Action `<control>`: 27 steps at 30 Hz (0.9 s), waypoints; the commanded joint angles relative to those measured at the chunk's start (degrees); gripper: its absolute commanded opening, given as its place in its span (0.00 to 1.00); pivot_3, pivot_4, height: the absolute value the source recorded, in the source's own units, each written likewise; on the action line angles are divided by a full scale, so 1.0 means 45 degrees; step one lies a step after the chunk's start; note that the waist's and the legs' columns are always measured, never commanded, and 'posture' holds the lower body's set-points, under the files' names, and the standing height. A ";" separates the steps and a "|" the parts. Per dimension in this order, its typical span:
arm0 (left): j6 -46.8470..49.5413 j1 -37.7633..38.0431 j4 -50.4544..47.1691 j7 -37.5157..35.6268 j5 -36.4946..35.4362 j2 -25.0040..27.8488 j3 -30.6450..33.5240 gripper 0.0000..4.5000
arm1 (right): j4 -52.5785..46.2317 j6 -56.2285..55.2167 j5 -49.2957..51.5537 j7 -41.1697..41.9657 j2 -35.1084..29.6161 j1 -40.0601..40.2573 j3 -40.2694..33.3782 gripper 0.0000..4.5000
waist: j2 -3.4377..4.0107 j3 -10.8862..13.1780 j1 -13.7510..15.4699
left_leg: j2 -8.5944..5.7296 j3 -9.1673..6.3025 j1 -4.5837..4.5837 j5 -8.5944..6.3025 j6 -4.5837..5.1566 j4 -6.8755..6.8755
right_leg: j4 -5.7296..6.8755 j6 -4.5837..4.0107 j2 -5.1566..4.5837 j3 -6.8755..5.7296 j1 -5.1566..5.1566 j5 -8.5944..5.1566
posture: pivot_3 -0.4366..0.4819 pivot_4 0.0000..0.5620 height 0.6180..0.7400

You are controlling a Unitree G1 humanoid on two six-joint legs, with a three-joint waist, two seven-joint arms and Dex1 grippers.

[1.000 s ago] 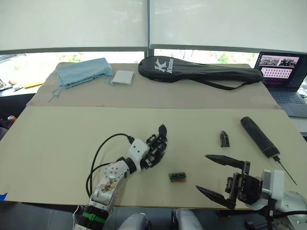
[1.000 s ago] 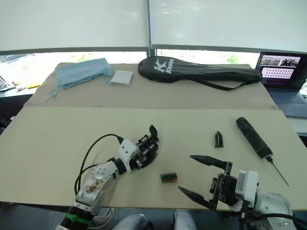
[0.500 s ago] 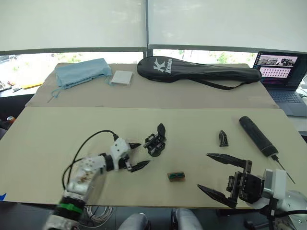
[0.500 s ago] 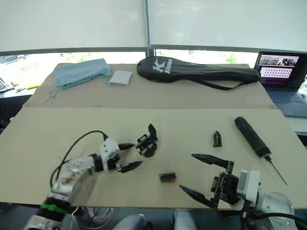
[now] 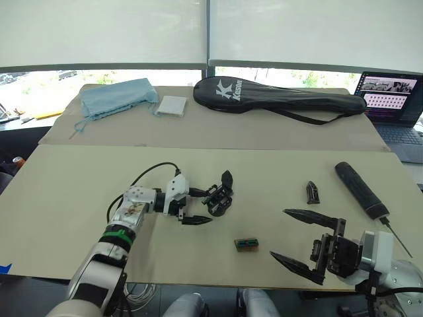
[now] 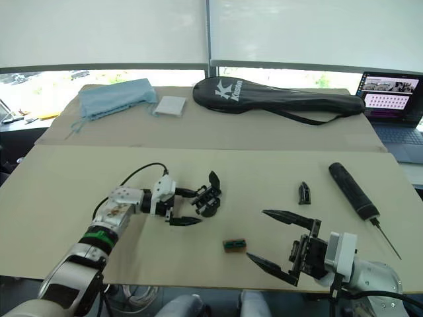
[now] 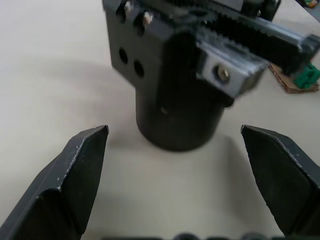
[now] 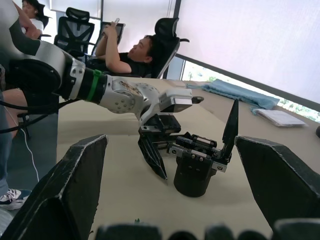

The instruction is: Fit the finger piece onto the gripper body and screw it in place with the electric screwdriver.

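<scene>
A beige tabletop (image 5: pixel 59 191) fills the lower two thirds of the left eye view, with a second beige surface butted against its far edge. On that far surface, in the upper middle of the frame, lies a long black racket bag (image 5: pixel 277 101) with white lettering; to its left sit a folded light-blue cloth (image 5: pixel 115 98) and a small white pad (image 5: pixel 172 105). An open laptop (image 5: pixel 396 99) stands at the upper right edge.

The left end effector (image 5: pixel 198 206) lies low over the tabletop at centre left, its two black fingers spread open; one tip reaches to the gripper body (image 5: pixel 220 199), the other sits just below it. The gripper body stands upright on its round base just left of centre (its own pointed finger sticks upward). In the left wrist view that cylindrical base sits between the spread fingertips (image 7: pixel 80 165), clear of both.

The right end effector (image 5: pixel 299 239) rests at the lower right, fingers wide open and holding nothing.

The electric screwdriver (image 5: pixel 362 191) lies at the right, thin bit pointing toward the lower right corner. The finger piece (image 5: pixel 311 192) lies just to its left, apart from it. A tiny green-and-brown box (image 5: pixel 246 244) sits at bottom centre.
</scene>
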 commanded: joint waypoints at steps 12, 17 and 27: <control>-0.1154 -0.0748 0.1679 -0.0859 0.0281 -0.1162 0.0531 1.00 | -0.0860 -0.0145 0.0038 -0.0223 -0.0177 0.0542 -0.0313 1.00 | 0.0000 -0.0002 0.0091 | -0.0011 0.0000 0.0000 -0.0006 0.0019 0.0021 | 0.0004 0.0002 0.0001 0.0008 0.0014 0.0000 | 0.48 0.27 1.00; -0.1419 -0.0874 0.1900 -0.0598 0.0563 -0.1220 0.0597 1.00 | -0.0916 -0.0122 0.0045 -0.0263 -0.0205 0.0596 -0.0276 1.00 | -0.0001 -0.0001 0.0075 | -0.0010 0.0000 -0.0001 -0.0007 0.0021 0.0025 | 0.0005 0.0003 -0.0003 0.0013 0.0013 -0.0001 | 0.48 0.27 1.00; -0.1851 -0.0620 0.2089 -0.0436 0.0887 -0.1543 0.0550 0.62 | -0.0985 -0.0116 -0.0030 -0.0364 -0.0251 0.0688 -0.0173 1.00 | -0.0001 -0.0002 0.0087 | -0.0009 0.0000 -0.0001 -0.0008 0.0023 0.0029 | 0.0005 0.0003 -0.0002 0.0013 0.0015 -0.0001 | 0.48 0.27 1.00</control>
